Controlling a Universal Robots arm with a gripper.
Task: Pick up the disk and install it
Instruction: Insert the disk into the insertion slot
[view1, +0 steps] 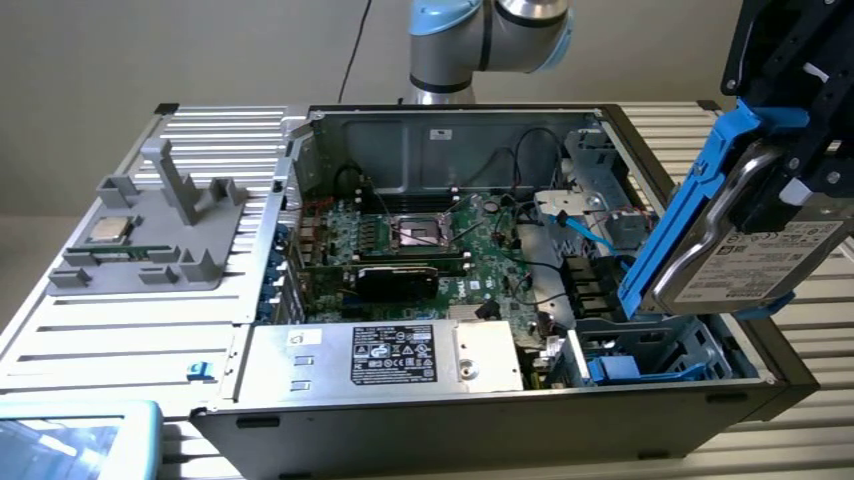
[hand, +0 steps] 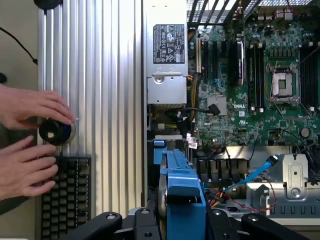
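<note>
The disk, a silver-grey hard drive with a white label in a bright blue frame, hangs tilted on edge above the open computer case's right side in the exterior view. My gripper is shut on it from above, black fingers clamping its upper end. Below it sits the blue drive bay in the case's near right corner. In the wrist view the disk's blue frame runs edge-on between my black fingers, over the case's edge.
The open case holds the motherboard, a silver power supply with black label and blue cables. A grey fixture with a small processor chip stands at the exterior view's left. A person's hands rest near a keyboard.
</note>
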